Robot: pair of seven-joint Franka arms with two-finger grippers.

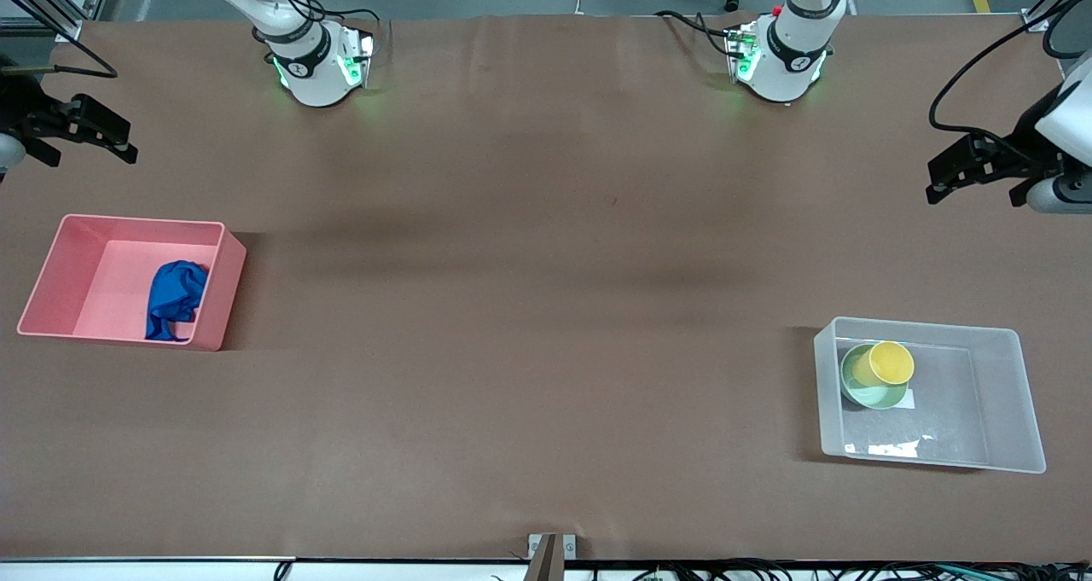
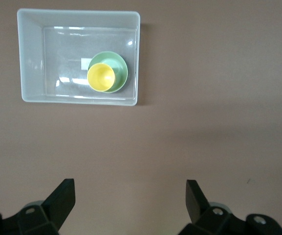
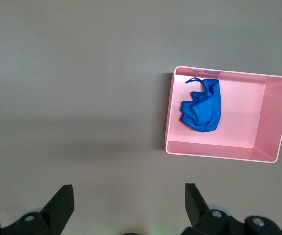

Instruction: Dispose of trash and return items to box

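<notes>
Yellow cup point(image 2: 100, 77) sits in green bowl point(image 2: 115, 68), inside box point(image 2: 31, 58).

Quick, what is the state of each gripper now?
Left gripper: open, holding nothing, over bare table.
Right gripper: open, holding nothing, over bare table.

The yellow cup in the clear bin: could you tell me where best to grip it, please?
Probably by its rim, from straight above: the yellow cup stands upright, mouth open, inside the green bowl, whose wall blocks a low side approach in the clear bin.
</notes>
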